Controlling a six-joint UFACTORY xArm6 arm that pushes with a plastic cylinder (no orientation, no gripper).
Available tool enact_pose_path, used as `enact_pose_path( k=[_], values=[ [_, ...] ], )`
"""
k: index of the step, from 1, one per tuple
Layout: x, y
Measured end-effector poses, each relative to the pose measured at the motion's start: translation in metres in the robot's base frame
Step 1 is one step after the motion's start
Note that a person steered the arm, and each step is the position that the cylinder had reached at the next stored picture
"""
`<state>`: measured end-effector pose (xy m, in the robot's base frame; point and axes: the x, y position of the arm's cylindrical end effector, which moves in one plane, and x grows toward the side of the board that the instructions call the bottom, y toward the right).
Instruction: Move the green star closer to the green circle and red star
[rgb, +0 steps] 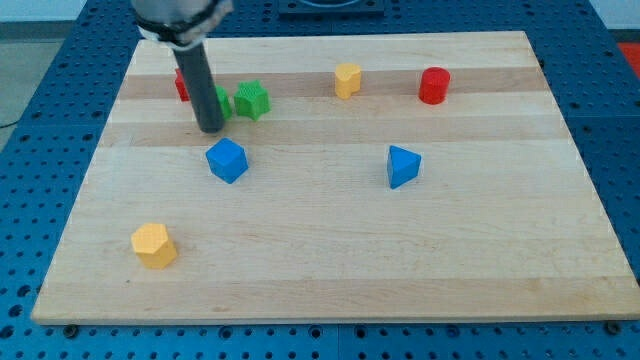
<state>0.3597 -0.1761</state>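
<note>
The green star (253, 99) lies near the board's top left. Just to its left, the green circle (223, 103) shows as a small green part, mostly hidden behind my rod. The red star (181, 85) shows as a red sliver left of the rod. My tip (211, 130) rests on the board just below the green circle and to the lower left of the green star, apart from it. The tip is right above the blue cube.
A blue cube (227, 160) lies just below the tip. A yellow block (347, 79) and a red cylinder (434, 86) lie along the top. A blue triangular block (402, 166) is at the middle right. A yellow hexagon block (153, 245) is at the bottom left.
</note>
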Motion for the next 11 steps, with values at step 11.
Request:
enact_pose_path(
  k=[11],
  values=[
    [-0.053, 0.105]
  ],
)
